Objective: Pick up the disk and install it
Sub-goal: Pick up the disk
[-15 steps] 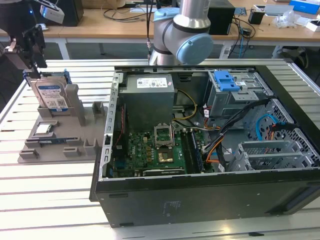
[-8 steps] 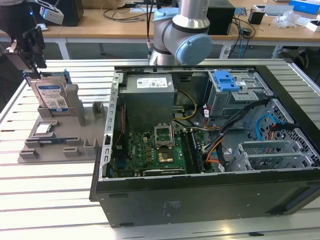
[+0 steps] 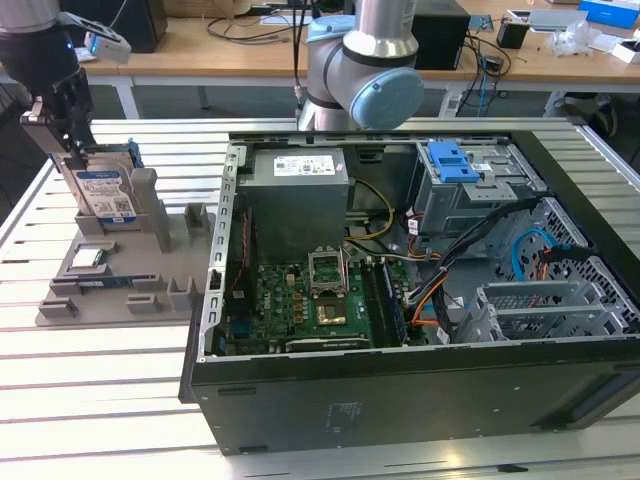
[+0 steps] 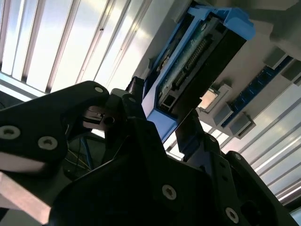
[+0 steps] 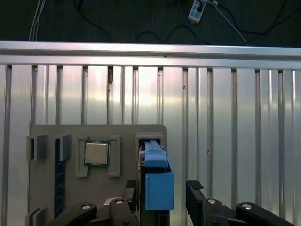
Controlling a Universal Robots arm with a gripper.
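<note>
- the pincer (image 5: pixel 162 185) is open, approx. a bit wider than the disk is thick; in the first wrist view its fingers (image 5: pixel 195 188) stand one on each side of the disk's blue bracket w/ a thin gap on both sides; it has hold of nothing, as far as I can judge
- the disk (image 3: pixel 105 190) stands on edge in a slot of the grey fixture (image 3: pixel 170 260), at the exterior view's left; its label faces that camera; the pincer hangs right at its upper edge
- the fixture lies on the slatted tabletop (image 3: pixel 100 400), just beside the open PC case (image 3: pixel 400 400); it also holds a CPU chip (image 3: pixel 86 258) lying flat and a memory stick (image 3: pixel 100 281); the pincer touches neither
- inside the case: drive cage w/ blue handle (image 3: pixel 452 165) toward the far wall; grey power box (image 3: pixel 298 190) near it; motherboard (image 3: pixel 300 300) on the case floor
- progress, my read: early; the pincer is lined up around the disk, but the grip is not closed, the disk is not lifted out of its slot, and no part of the install has begun; so nearly the whole job is left
</note>
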